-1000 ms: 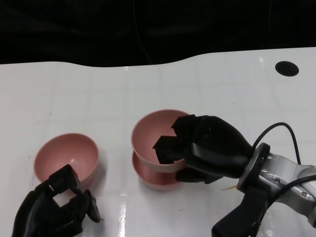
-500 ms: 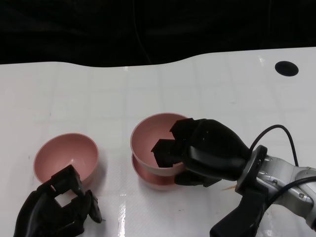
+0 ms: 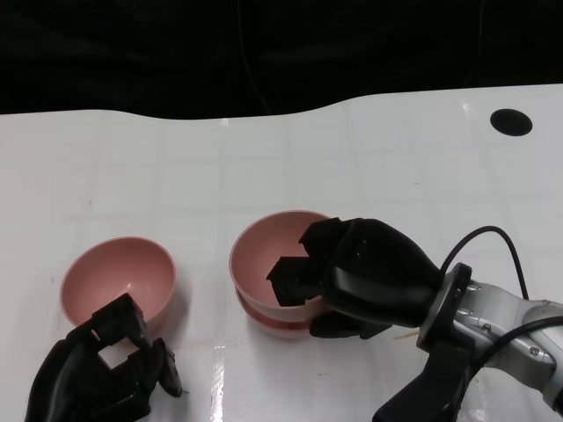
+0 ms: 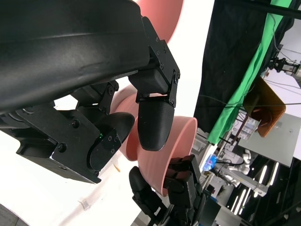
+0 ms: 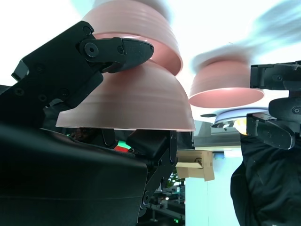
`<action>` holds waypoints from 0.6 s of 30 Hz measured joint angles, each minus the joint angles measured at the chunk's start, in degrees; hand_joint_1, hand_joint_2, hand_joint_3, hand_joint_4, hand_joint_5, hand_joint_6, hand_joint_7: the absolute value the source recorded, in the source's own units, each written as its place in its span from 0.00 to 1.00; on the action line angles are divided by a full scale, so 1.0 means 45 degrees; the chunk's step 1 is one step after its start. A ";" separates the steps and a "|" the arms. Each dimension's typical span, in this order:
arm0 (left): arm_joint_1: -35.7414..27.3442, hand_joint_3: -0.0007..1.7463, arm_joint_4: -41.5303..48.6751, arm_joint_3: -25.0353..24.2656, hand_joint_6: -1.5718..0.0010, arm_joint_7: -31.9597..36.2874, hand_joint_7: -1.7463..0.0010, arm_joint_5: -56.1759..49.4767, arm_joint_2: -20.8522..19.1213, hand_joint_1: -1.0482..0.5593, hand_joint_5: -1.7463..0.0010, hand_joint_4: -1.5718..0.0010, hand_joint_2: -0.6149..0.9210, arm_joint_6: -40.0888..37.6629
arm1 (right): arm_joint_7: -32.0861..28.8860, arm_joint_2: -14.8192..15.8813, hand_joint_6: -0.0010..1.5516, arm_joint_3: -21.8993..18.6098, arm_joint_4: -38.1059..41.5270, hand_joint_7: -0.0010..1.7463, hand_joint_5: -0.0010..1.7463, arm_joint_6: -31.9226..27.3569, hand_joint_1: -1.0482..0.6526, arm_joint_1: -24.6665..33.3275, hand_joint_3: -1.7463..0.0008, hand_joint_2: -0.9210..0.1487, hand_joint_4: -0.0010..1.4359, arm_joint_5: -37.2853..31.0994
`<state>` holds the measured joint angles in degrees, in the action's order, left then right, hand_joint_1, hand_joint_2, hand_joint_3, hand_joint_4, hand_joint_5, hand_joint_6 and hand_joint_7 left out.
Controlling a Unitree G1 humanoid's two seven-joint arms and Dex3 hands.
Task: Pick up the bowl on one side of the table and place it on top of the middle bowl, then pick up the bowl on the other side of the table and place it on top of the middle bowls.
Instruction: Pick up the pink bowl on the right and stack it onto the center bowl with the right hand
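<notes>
Black fingers (image 3: 295,268): right hand (image 3: 365,277) grips the near-right rim of the upper bowl (image 3: 268,251) — some inside, some outside.
Upper bowl: partly inside the middle bowl (image 3: 273,323), mid-desk, not yet seated.
Risk on release: fingers inside the rim could snag and drag or tip the stack.
Left hand (image 3: 97,374): curled in at the near-left edge, holding nothing.
Left bowl (image 3: 119,286): just beyond it on the white desk (image 3: 396,158) — a clumsy reach could push it away.
</notes>
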<state>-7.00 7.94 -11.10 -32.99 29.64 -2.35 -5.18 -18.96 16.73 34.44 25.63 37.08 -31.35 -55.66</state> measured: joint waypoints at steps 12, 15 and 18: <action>-0.0005 0.72 -0.0077 0.0008 0.53 0.0000 0.05 0.0010 0.0002 0.63 0.00 0.48 0.77 0.0000 | 0.0096 -0.0085 0.47 0.0114 0.0237 0.79 1.00 0.0064 0.49 0.0000 0.76 0.16 0.60 0.0029; -0.0015 0.71 -0.0099 0.0016 0.54 0.0003 0.05 0.0009 0.0008 0.62 0.00 0.48 0.77 0.0000 | 0.0096 -0.0107 0.48 0.0175 0.0372 0.76 1.00 0.0090 0.50 -0.0001 0.76 0.15 0.60 0.0028; -0.0030 0.71 -0.0139 0.0022 0.54 0.0014 0.05 0.0007 0.0011 0.62 0.00 0.48 0.77 0.0000 | 0.0096 -0.0123 0.50 0.0240 0.0479 0.71 1.00 0.0091 0.49 -0.0002 0.77 0.13 0.60 0.0027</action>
<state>-7.14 7.31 -11.00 -32.93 29.67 -2.30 -5.18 -18.53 16.18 35.52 27.78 37.49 -31.36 -55.54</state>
